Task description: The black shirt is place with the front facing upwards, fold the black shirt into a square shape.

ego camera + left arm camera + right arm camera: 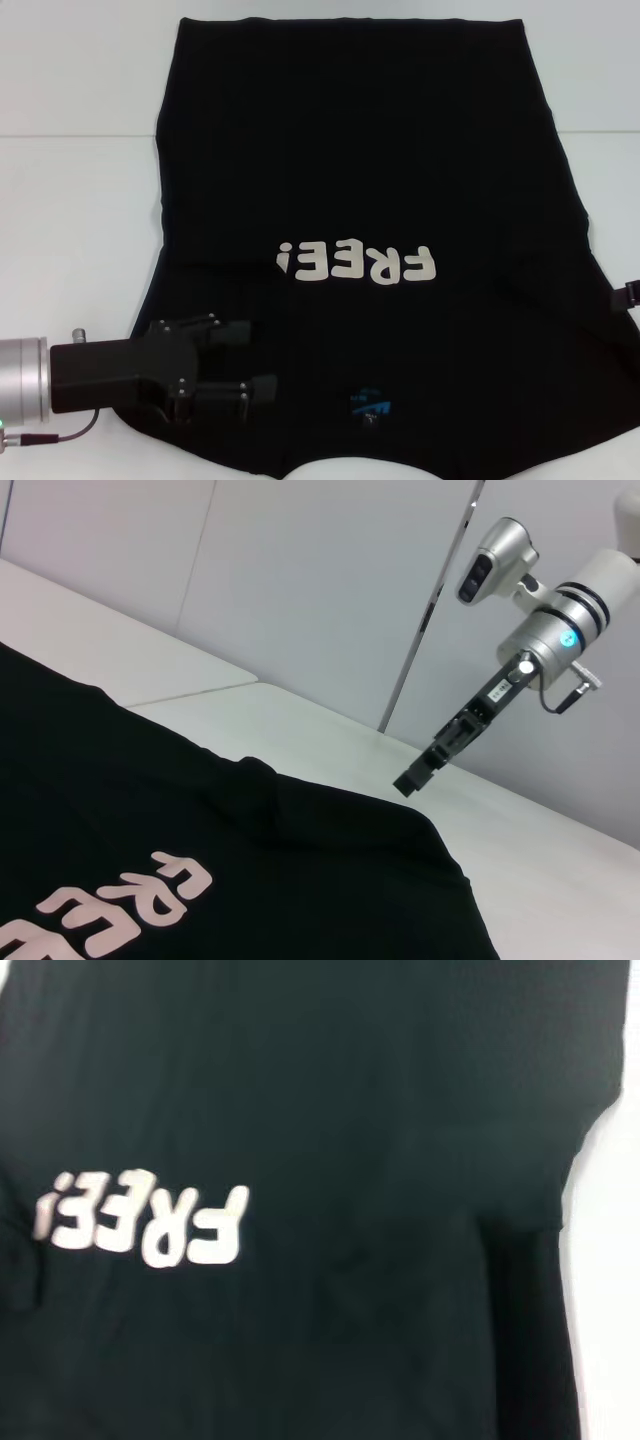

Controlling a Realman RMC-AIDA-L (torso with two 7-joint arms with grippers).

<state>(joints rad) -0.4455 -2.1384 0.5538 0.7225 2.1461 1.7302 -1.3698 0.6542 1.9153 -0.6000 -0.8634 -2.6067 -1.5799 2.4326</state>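
Note:
The black shirt [370, 180] lies spread flat on the white table, front up, hem at the far side and collar at the near edge. Its cream letters "FREE!" [358, 264] read upside down from the head view, and a small blue neck label [372, 405] shows near the collar. My left gripper [256, 360] hovers over the shirt's near left shoulder, reaching in from the left with its fingers apart and nothing between them. My right gripper [627, 293] is only partly in the head view, at the right edge beside the shirt's right side. In the left wrist view it [412, 780] hangs above the bare table past the shirt's edge.
The white table [70, 210] has bare surface left and right of the shirt. A table seam [80, 137] runs across at the far side. A light wall with a vertical panel joint [430, 610] stands behind the right arm [540, 630].

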